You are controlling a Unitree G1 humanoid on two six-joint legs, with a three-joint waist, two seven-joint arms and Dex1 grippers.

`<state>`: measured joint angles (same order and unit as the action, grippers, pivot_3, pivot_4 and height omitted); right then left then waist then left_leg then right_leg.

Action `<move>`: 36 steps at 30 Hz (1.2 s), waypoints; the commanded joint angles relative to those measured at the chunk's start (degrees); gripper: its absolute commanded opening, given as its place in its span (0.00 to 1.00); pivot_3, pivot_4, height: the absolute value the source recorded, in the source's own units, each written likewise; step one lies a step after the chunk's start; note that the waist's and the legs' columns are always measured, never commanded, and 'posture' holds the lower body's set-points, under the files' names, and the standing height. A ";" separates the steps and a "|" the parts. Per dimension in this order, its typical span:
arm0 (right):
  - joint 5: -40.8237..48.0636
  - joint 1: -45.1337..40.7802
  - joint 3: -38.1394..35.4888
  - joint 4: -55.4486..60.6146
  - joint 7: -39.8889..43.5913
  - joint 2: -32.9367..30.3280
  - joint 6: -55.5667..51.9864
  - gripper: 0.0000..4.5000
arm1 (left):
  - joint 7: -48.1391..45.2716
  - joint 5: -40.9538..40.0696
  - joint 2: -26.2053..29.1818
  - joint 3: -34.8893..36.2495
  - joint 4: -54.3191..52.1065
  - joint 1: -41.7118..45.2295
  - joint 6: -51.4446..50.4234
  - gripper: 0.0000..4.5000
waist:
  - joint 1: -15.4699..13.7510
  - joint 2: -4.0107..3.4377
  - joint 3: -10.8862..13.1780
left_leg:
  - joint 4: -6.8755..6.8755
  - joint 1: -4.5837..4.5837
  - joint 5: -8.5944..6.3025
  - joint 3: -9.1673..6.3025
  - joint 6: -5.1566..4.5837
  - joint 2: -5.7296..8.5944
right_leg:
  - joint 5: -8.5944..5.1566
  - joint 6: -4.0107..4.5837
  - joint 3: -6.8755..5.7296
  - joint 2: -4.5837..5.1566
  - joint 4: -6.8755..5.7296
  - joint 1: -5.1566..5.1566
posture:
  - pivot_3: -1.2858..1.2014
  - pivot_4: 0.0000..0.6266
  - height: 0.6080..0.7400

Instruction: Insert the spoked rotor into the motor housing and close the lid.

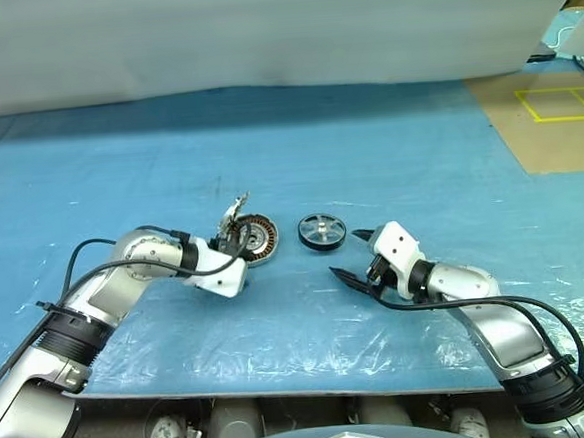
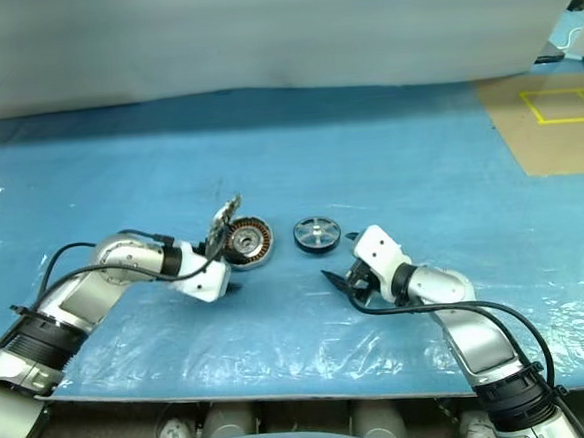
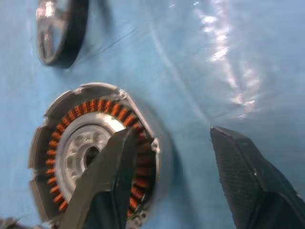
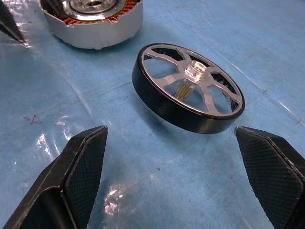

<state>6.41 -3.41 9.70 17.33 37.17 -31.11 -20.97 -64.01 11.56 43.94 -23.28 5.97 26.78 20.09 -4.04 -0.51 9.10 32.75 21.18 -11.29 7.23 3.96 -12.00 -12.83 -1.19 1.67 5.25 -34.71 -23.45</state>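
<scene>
Seen from above: a desk (image 1: 388, 152) covered in blue sheeting with clear plastic over its near part. Near the middle lay the motor housing (image 1: 257, 237), copper windings facing up, tilted slightly. Just beside it, toward the robot's right, lay the spoked rotor (image 1: 322, 231), flat on the sheeting, silver spokes up, apart from the housing. At the housing's far-left edge stood the lid (image 1: 234, 215), thin and silvery, raised on edge and leaning against the housing.

Left gripper (image 1: 236, 251) reached in at the housing from the robot's left, fingers apart; one finger (image 3: 107, 176) seen across the windings and silver centre, the other out over bare sheeting; clamped on nothing visible.

Right gripper (image 4: 171, 176) rested near the rotor on its near-right side, fingers spread wide, empty, rotor lying between and beyond the fingertips, untouched.
</scene>
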 commanded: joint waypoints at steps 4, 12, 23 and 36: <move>0.02 0.22 -0.90 2.20 0.21 -0.57 0.51 1.00 | -5.69 -6.42 0.83 1.71 -2.74 -0.50 -3.16 0.57 | 0.06 0.01 0.01 | 0.02 -0.02 0.00 0.02 0.00 0.03 | 0.00 0.00 0.03 0.03 -0.01 0.00 | 0.52 0.24 1.00; -0.25 -0.48 -0.21 0.98 0.67 -0.43 0.85 1.00 | -7.61 -9.91 2.44 4.07 -5.52 -0.54 -5.26 0.57 | 0.10 0.02 0.01 | 0.02 0.43 0.01 0.04 0.01 0.01 | 0.03 -0.02 0.03 -0.03 -0.06 -0.52 | 0.52 0.24 1.00; -0.67 0.02 -0.12 0.46 1.77 -0.70 1.03 1.00 | -7.91 -9.01 4.28 6.67 -4.34 4.47 -15.35 0.57 | 0.10 0.03 0.02 | 0.10 0.44 0.01 0.04 0.01 0.02 | 0.02 0.00 0.04 -0.01 -0.10 -0.52 | 0.52 0.24 1.00; -1.94 0.04 0.73 -0.21 1.72 -0.38 1.25 1.00 | -7.69 -1.60 4.29 2.80 -6.83 4.04 -25.81 0.57 | 0.10 0.05 0.03 | 0.11 0.45 0.02 0.04 0.01 0.02 | 0.02 0.00 0.04 -0.02 -0.11 -0.52 | 0.52 0.24 1.00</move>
<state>4.88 -3.40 10.21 16.48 38.89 -31.47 -20.95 -71.31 9.27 47.26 -20.46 -1.32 30.30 -5.69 -3.94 -0.46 9.13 32.85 21.62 -11.28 7.26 3.97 -11.98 -12.81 -1.19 1.71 5.23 -34.83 -23.97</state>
